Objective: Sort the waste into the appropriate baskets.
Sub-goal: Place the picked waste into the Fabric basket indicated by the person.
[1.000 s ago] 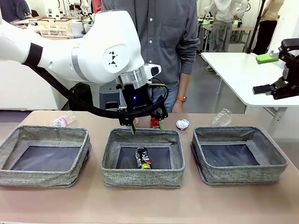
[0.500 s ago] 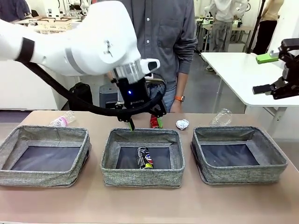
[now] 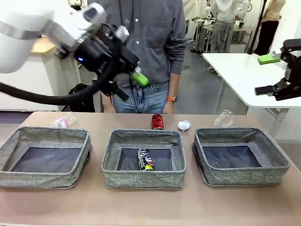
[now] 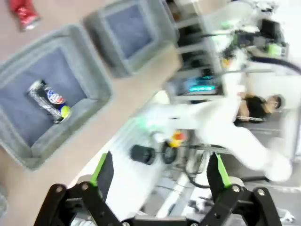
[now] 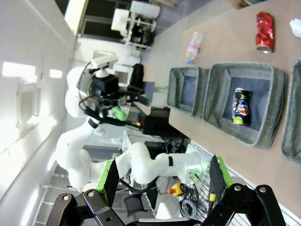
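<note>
Progress: dark can [image 3: 144, 159] in middle basket [image 3: 143, 136].
Unsorted: red can [image 3: 157, 121], foil ball [image 3: 184, 125], left bottle [image 3: 63, 120], right bottle [image 3: 223, 117].
Grippers: left gripper [image 3: 129, 85], right gripper [image 3: 268, 74] spread, empty.

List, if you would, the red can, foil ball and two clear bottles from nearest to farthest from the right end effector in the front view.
From the right end effector, up at the far right:
1. right clear bottle, at the right end of the row.
2. foil ball, just right of centre.
3. red can, at centre.
4. left clear bottle, at the far left end.
</note>
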You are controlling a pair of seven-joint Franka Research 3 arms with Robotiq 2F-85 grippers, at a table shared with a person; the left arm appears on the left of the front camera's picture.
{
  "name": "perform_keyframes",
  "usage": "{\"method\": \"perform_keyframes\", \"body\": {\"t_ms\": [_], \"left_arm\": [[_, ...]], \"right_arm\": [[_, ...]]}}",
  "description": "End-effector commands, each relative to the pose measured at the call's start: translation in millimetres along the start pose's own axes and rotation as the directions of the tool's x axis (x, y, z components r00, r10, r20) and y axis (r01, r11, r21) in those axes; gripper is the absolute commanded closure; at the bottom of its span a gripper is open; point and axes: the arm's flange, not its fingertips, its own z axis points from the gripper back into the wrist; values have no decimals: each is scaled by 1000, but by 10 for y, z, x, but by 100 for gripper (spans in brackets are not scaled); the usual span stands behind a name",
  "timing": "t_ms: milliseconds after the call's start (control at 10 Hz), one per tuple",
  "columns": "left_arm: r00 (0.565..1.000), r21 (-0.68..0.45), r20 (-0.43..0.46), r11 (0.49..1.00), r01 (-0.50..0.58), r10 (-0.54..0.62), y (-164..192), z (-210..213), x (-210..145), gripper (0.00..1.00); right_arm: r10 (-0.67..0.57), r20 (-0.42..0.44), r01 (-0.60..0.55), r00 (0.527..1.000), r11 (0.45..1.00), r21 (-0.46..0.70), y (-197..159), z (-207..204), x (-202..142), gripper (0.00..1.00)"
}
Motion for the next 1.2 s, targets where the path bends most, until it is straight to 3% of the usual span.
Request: {"method": "perform_keyframes", "body": {"t_ms": [0,100,200,300,400,500,1100], "left_arm": [[989,-204,131,978,-42,70,392,371,-530,0],[957,-344,253,938,-50,144,578,644,-779,0],[909,-414,362,909,-41,206,762,834,-990,0],[897,-465,398,885,15,193,914,948,-1156,0],[940,-497,302,868,16,155,1025,960,-1179,0],[922,-422,326,905,-57,210,826,955,-998,0],[922,-422,326,905,-57,210,826,955,-998,0]], "right_arm": [[22,8,-22,1000,1000,22,10,-16,23,0],[22,8,-22,1000,1000,22,10,-16,23,0],[22,8,-22,1000,1000,22,10,-16,23,0],[22,8,-22,1000,1000,22,10,-16,23,0],[22,8,-22,1000,1000,22,10,-16,23,0],[22,8,-22,1000,1000,22,10,-16,23,0],[22,8,-22,1000,1000,22,10,-16,23,0]]}}
